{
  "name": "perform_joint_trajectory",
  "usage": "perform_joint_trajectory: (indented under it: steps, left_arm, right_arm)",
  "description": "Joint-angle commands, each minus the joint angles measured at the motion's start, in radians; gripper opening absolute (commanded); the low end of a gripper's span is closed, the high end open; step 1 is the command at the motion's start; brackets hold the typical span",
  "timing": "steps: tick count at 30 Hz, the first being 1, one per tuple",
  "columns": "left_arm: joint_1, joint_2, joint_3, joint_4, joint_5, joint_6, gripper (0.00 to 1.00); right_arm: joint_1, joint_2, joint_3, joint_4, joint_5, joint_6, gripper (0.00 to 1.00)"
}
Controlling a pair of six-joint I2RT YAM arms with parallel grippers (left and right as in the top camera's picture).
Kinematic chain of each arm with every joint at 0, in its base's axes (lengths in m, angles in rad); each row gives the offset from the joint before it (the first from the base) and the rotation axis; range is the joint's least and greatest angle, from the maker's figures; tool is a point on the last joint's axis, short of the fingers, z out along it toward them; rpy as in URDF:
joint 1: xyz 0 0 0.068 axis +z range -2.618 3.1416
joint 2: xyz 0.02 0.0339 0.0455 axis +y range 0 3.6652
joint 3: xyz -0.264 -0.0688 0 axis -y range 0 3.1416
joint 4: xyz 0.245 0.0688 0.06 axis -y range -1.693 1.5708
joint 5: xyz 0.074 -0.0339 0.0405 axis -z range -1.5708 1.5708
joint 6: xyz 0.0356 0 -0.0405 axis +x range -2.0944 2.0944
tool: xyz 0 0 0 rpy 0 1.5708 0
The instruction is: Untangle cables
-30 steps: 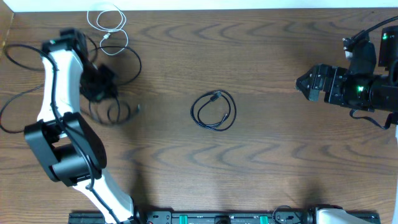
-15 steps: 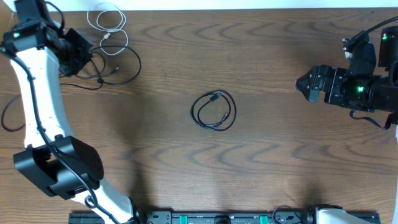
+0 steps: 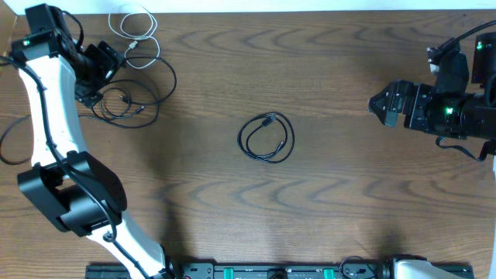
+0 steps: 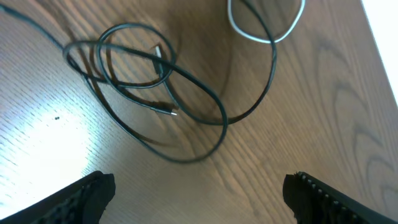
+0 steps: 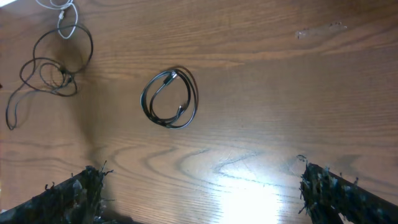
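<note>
A tangle of thin black cables [image 3: 124, 102] lies loose on the brown wood-grain tabletop [image 3: 333, 201] at ten o'clock. A thin white looped cable [image 3: 133, 27] lies just beside it toward eleven. A tidy black coiled cable [image 3: 266, 138] sits near the centre, well apart. The left gripper [image 4: 202, 199] hangs over the tangle, fingers spread and empty. The right gripper [image 5: 202, 193], at three o'clock, is spread wide too, holding nothing.

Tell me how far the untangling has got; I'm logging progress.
Done: one black cable lies coiled alone in the middle. In hand: nothing; the left gripper and right gripper are open and empty. To do: the black tangle, which crosses the white cable.
</note>
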State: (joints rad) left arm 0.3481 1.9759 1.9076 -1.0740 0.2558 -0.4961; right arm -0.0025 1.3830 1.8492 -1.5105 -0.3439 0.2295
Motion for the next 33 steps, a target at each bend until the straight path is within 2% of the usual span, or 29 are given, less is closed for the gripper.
perform_joint_trajectory:
  steps: [1,3,8,11,15,21,29,33]
  left_arm:
    - [0.0,0.004,0.0,-0.011,-0.012,0.013,0.93]
    - [0.0,0.004,0.0,-0.023,0.002,0.019,0.93]
    - [-0.016,0.004,0.0,-0.036,0.146,0.17,0.93]
    - [-0.042,0.004,0.0,-0.088,0.156,0.233,0.93]
    - [-0.084,0.002,0.0,-0.163,0.156,0.242,0.93]
    - [-0.217,-0.01,0.0,-0.289,0.154,0.303,0.93]
    - [-0.426,-0.007,-0.126,-0.311,0.072,0.269,0.92]
    - [-0.514,-0.007,-0.246,-0.283,0.073,0.215,0.86]
  right_arm:
    - [0.018,-0.002,-0.001,-0.001,-0.004,-0.009,0.99]
    - [0.018,-0.002,-0.001,-0.001,-0.007,-0.009,0.99]
    - [0.018,-0.002,-0.001,-0.001,-0.007,-0.006,0.99]
    - [0.018,-0.002,-0.001,-0.001,-0.007,-0.006,0.99]
    - [0.018,-0.002,-0.002,-0.001,-0.006,-0.006,0.99]
    - [0.018,0.005,-0.021,0.004,-0.005,0.002,0.99]
    - [0.017,0.012,-0.085,0.006,-0.006,0.002,0.99]
    - [0.018,0.012,-0.124,-0.009,-0.008,0.002,0.99]
